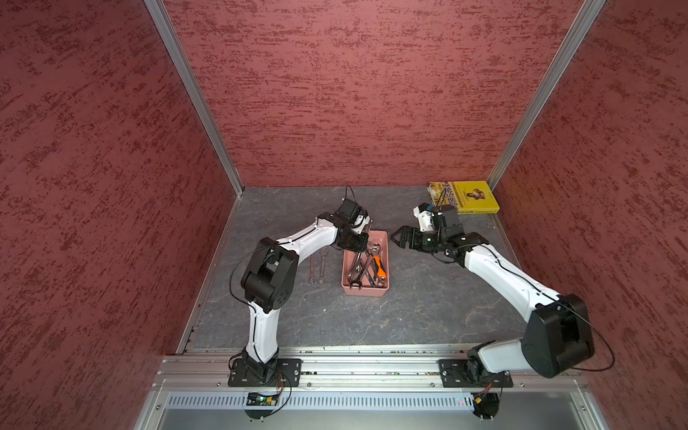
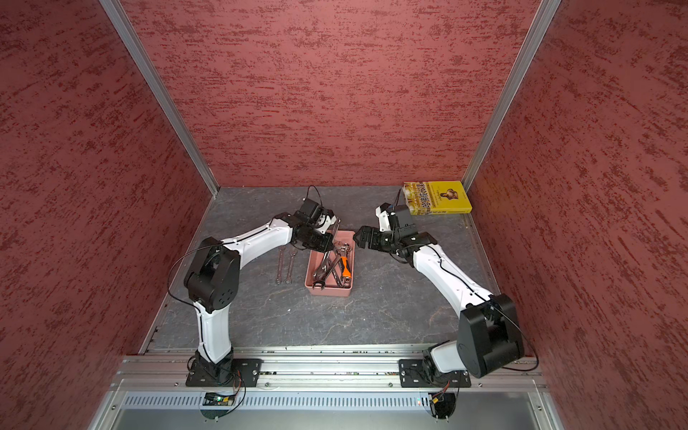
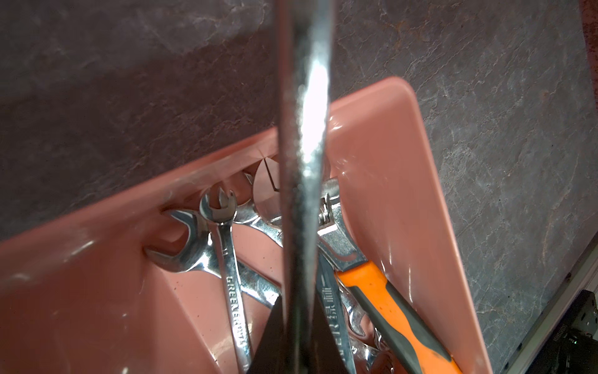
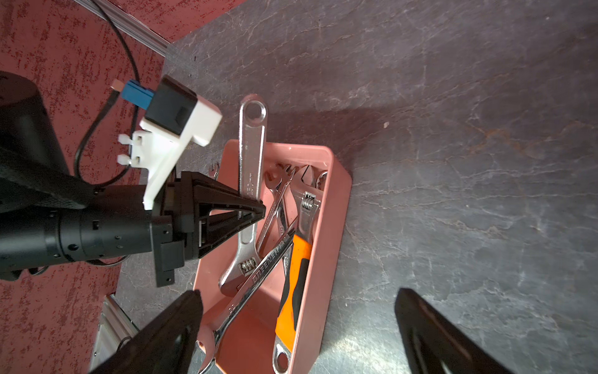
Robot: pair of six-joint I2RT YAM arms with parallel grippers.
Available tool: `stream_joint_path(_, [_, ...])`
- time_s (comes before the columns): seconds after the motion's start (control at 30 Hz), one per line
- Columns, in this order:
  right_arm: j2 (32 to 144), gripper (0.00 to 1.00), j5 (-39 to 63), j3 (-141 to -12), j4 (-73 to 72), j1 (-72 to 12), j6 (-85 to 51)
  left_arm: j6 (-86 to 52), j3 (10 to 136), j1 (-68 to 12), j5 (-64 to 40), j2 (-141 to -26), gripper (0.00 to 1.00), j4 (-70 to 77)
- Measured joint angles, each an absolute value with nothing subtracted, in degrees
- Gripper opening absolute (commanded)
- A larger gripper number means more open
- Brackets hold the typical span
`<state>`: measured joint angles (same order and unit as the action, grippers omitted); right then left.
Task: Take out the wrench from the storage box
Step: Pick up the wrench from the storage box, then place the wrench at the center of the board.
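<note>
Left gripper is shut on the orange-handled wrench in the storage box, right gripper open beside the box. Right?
Not quite: the left gripper is shut on the all-silver adjustable wrench, as the right wrist view shows. The orange-handled wrench lies ungripped in the storage box. The right gripper is open beside the box.

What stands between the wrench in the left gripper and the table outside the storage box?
Only the storage box's low wall and a combination wrench. The left gripper is shut on the adjustable wrench; a combination wrench seems to cross its head. Nothing else visible above.
</note>
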<state>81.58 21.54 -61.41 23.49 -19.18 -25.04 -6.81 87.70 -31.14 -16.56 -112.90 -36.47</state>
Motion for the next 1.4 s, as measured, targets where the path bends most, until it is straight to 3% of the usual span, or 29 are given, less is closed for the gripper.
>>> stream_joint_path(0.53, [82.6, 0.98, 22.9, -61.4, 23.3, -19.2, -25.1, -7.6, 97.7, -28.4, -14.9, -104.8, 0.00, -50.9])
stream_joint_path(0.9, [85.3, 0.98, 23.8, -61.6, 21.8, -19.4, -26.1, -7.6, 78.1, -14.7, -14.9, -89.1, 0.00, -52.8])
stream_joint_path(1.13, [85.4, 0.98, 23.8, -61.6, 21.7, -19.8, -26.2, -4.8, 67.0, -9.3, -15.2, -89.5, 0.00, -49.6])
stream_joint_path(1.4, [85.4, 0.98, 23.8, -61.6, 21.7, -20.0, -26.4, -1.7, 65.8, -5.2, -15.8, -97.0, 0.00, -43.3])
